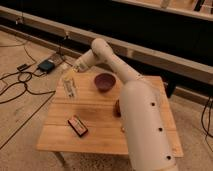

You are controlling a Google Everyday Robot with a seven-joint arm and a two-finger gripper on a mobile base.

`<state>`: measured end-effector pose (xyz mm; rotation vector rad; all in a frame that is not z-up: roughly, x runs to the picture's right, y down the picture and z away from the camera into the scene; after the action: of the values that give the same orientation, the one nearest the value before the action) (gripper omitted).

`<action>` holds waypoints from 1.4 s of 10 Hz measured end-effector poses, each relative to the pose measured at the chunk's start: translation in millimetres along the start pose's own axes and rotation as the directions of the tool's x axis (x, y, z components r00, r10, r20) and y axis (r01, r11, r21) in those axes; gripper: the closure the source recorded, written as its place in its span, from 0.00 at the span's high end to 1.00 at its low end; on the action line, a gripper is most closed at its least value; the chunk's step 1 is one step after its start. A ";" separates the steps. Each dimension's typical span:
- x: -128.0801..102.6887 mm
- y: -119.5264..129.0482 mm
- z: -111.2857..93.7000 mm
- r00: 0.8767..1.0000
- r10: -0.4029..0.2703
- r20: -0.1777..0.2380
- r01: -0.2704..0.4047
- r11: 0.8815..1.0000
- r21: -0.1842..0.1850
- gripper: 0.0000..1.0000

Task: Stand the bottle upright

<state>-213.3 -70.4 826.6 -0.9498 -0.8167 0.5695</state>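
The clear whitish bottle (70, 88) is near the far left edge of the wooden table (100, 132). My gripper (69, 73) hangs just above the bottle's far end, at the end of the white arm (135, 105) that reaches in from the lower right.
A dark reddish bowl (105, 81) stands right of the bottle. A flat red-and-black box (78, 125) lies near the table's front. A small dark reddish-brown object (117, 108) sits beside the arm. Cables (20, 80) and a teal box (46, 65) lie on the floor to the left.
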 end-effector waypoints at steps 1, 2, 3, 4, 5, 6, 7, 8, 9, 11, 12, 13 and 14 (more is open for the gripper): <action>-0.1 0.1 0.2 1.000 0.000 0.000 0.000 1.000 0.000 0.00; 0.1 0.1 0.2 1.000 0.000 0.000 0.000 1.000 0.000 0.00; 0.3 0.0 -0.1 1.000 0.000 0.000 0.000 1.000 0.000 0.00; 0.5 -0.2 -0.6 1.000 0.000 0.000 0.000 1.000 0.000 0.00; 0.7 -0.3 -0.7 1.000 0.001 0.000 -0.001 1.000 0.001 0.00; 1.3 -0.7 -0.5 1.000 -0.001 0.001 0.001 1.000 0.003 0.00; 2.7 -2.4 0.0 1.000 -0.009 0.001 0.009 1.000 0.012 0.00; 5.1 -8.2 2.1 1.000 -0.029 0.007 0.029 0.999 0.041 0.00; 5.7 -15.0 3.1 0.998 -0.059 0.014 0.057 0.995 0.082 0.00; 7.2 -21.5 4.1 0.993 -0.115 0.019 0.111 0.982 0.151 0.00; 9.0 -20.9 4.5 0.991 -0.132 0.020 0.126 0.977 0.171 0.00; 10.6 -19.4 5.0 0.990 -0.140 0.022 0.133 0.974 0.182 0.00; 14.4 -16.8 5.8 0.989 -0.148 0.027 0.140 0.969 0.202 0.00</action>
<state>-208.5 -65.0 848.2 -0.6905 -0.8417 0.5357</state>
